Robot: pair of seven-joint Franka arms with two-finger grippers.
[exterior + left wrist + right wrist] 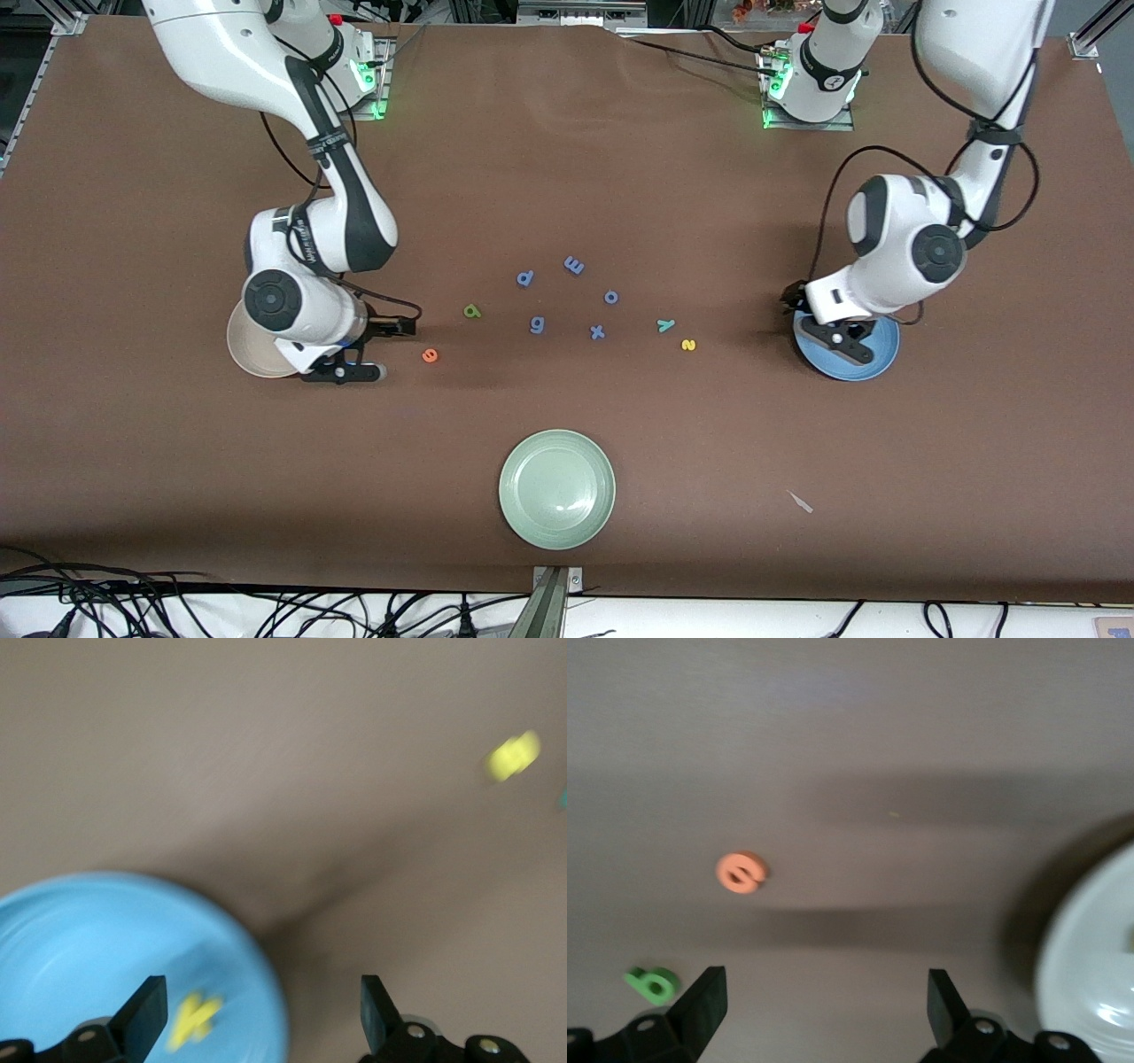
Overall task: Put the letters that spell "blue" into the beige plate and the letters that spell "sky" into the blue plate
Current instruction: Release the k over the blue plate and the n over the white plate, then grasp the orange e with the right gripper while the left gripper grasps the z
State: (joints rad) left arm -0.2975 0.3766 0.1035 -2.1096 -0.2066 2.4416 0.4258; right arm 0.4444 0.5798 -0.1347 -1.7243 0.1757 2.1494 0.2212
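Note:
My right gripper [379, 349] [824, 1005] hangs open and empty over the table at the edge of the beige plate [246, 350] [1090, 966], on the side toward the orange "e" [430, 355] [741, 873]. The green "b" [472, 310] [653, 985] lies a little farther on. My left gripper [819, 321] [263, 1014] is open over the rim of the blue plate [879, 354] [80, 939], where a yellow "k" [193, 1019] lies loose. The yellow "s" [688, 345] [512, 756] and teal "y" [665, 325] lie on the table toward the middle.
Blue letters p [525, 278], m [574, 264], o [611, 297], g [537, 325] and x [597, 332] are scattered mid-table. A pale green plate [556, 489] sits near the front edge. A small scrap [801, 502] lies toward the left arm's end.

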